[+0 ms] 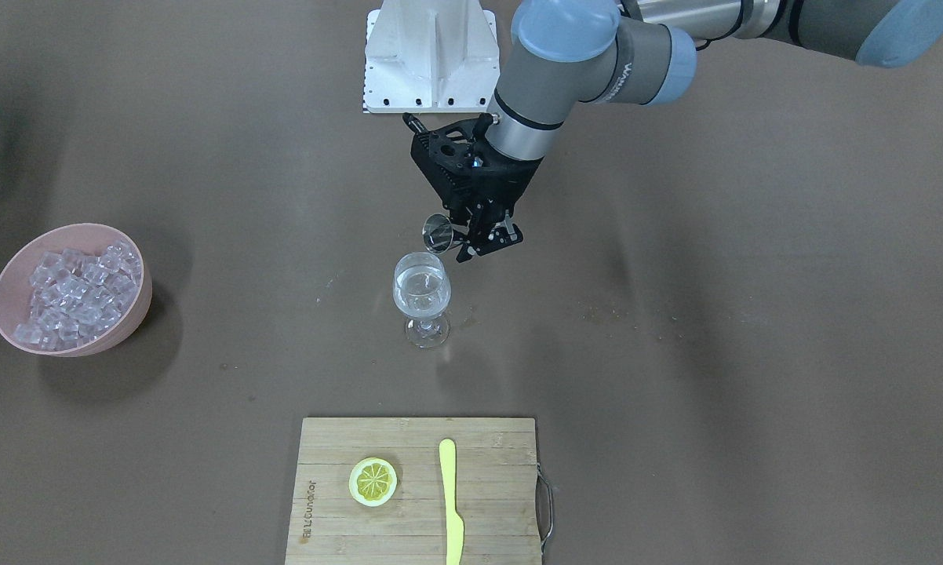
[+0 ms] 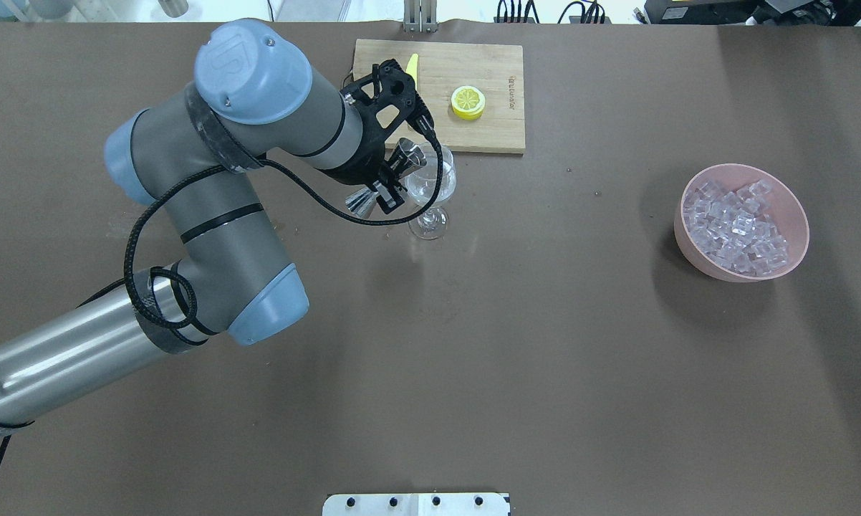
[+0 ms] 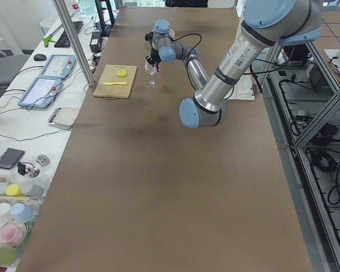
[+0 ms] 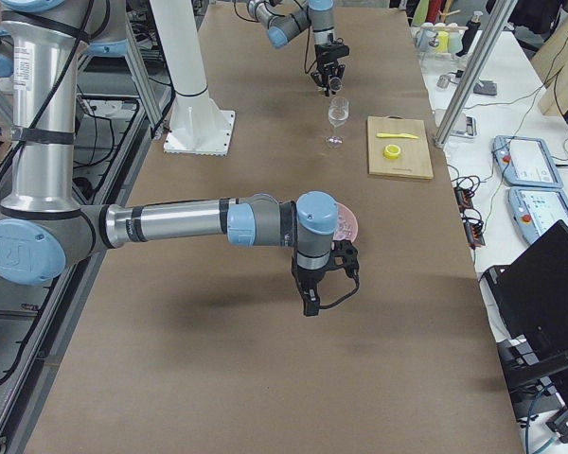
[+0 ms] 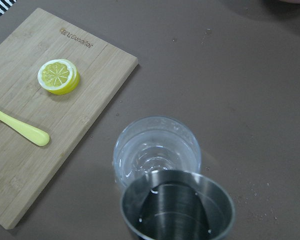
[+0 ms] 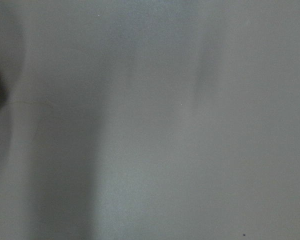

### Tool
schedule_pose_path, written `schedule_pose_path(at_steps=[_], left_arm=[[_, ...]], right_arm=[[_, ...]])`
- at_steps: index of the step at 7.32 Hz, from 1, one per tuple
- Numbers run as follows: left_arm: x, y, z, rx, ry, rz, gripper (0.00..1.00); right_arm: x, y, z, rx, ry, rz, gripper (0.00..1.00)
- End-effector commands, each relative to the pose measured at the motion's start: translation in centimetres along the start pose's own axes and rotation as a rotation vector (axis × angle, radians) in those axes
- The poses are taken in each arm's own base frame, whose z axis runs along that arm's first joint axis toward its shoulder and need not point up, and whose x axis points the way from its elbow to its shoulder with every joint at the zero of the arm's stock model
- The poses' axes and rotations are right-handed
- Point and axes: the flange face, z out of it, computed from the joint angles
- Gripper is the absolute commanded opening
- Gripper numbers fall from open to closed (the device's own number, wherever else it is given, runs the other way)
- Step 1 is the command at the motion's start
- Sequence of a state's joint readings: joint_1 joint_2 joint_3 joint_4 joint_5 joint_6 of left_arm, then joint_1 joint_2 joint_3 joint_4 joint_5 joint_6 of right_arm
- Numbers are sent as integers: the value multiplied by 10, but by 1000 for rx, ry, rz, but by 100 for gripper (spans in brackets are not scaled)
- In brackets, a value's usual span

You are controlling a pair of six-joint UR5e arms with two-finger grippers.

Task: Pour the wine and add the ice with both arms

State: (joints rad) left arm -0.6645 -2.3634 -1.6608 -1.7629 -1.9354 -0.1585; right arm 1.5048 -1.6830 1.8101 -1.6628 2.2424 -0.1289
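Left gripper (image 1: 487,239) — fingers clamped across the waist of a small double-ended steel jigger (image 1: 438,233). The jigger's long axis is tipped steeply, with the open mouth turned toward a clear stemmed wine glass (image 1: 422,297) standing upright mid-table. In the left wrist view the jigger mouth overlaps the near edge of the glass rim. It sits above the rim, and I cannot tell whether they touch. The jigger's inside looks nearly empty, only droplets on the wall. The wine (image 1: 420,289), clear and colourless, sits in the glass, part-full.

Judgement: the pour is about finished. The next move calls for righting the jigger and drawing it clear of the rim without knocking the glass.

The ice (image 2: 738,228) — a heap of small translucent cubes filling a round pink bowl (image 2: 694,247), well apart from the glass, on the robot's right. No cubes visible in the glass. Right gripper (image 4: 324,284) hangs fingers-down near that bowl, much nearer to it than the left. It is seen only from the side, so I cannot tell whether its fingers are apart or together. The right wrist view gives mostly bare brown table (image 6: 165,125).

Beyond the glass is a bamboo cutting board (image 1: 495,471) carrying a yellow lemon slice (image 1: 373,481) and a yellow plastic knife (image 1: 449,502), the two lying apart.
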Motion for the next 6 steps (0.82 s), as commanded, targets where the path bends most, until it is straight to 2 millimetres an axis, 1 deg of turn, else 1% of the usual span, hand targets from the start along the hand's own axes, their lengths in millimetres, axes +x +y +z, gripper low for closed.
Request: schedule_pose_path(at_steps=[1, 3, 6], left_arm=[[-2, -12, -3, -49, -55, 16, 0], [1, -9, 8, -71, -51, 20, 0], [5, -14, 6, -109, -55, 43, 0]], right_arm=[[0, 1, 0, -1, 0, 1, 100], [0, 1, 0, -1, 0, 1, 100], [1, 1, 1, -2, -1, 2, 100]])
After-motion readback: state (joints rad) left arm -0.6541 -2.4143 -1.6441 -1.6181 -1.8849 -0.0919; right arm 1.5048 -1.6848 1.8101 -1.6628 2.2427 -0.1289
